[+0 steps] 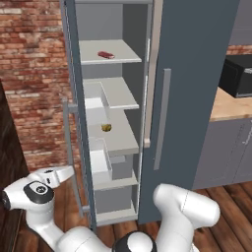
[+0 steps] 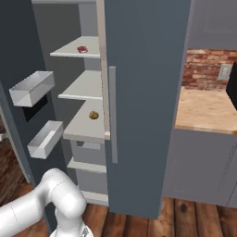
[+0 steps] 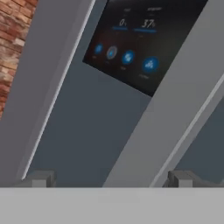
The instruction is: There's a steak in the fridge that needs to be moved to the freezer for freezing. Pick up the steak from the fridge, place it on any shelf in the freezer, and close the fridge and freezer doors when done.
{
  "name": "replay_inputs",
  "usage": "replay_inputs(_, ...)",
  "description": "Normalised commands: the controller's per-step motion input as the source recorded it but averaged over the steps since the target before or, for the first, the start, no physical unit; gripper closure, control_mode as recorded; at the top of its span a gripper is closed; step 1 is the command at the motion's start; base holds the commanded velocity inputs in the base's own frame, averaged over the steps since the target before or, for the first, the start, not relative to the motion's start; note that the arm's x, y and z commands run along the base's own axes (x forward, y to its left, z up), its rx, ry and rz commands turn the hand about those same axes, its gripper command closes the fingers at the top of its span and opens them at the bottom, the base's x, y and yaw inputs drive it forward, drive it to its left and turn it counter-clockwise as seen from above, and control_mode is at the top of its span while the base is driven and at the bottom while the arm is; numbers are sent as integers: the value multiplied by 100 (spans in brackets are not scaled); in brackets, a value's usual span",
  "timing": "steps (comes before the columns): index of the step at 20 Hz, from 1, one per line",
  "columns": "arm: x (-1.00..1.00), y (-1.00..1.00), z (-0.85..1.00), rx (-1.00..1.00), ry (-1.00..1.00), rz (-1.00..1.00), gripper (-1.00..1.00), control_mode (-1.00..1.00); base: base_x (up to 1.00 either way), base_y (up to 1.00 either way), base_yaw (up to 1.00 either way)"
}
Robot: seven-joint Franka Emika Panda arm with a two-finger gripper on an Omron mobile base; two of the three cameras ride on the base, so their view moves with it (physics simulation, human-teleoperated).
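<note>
my pincer (image 3: pixel 112 177) stands wide, with nothing between its two fingertips (image 3: pixel 41 178). through the gap between them i look straight at the outer face of the freezer door (image 3: pixel 94 122), close ahead of me, its black panel (image 3: pixel 140 41) lit with blue marks up beyond my tips and its grey bar handle (image 3: pixel 175 94) slanting across just above my right tip. a strip of brick wall (image 3: pixel 13 39) shows at the far left of my hand view.

in the left base view my hand (image 1: pixel 54 176) sits low beside the outer edge of that open door (image 1: pixel 74 98). the freezer (image 1: pixel 110 123) stands open past the door, with pale grey shelves inside. the steak (image 1: pixel 106 54) lies flat on the upper shelf (image 1: pixel 110 51), well above my pincer and well apart from it. a round golden-brown lump (image 1: pixel 106 127) rests on a lower shelf (image 1: pixel 118 140), also higher than my hand.

in the right base view two white bins (image 2: pixel 32 88) hang on the inner side of the open door. the fridge door (image 2: pixel 148 92) next to the freezer is shut, its long handle (image 2: pixel 112 113) upright. a tabletop (image 2: pixel 208 109) lies off to the right, well away.
</note>
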Motion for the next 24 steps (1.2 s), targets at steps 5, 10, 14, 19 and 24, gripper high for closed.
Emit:
replay_inputs(5,35,-100,-27,9,0,0,-100,-100,0,0,0)
replay_inputs(10,52,-100,-24,11,0,0,-100,-100,0,0,0)
replay_inputs(14,83,-100,-3,18,0,0,-100,-100,0,0,0)
replay_inputs(19,97,-100,-10,16,5,-2,-100,-100,0,0,0)
replay_inputs(24,100,-100,-11,13,9,-2,-100,-100,0,0,0)
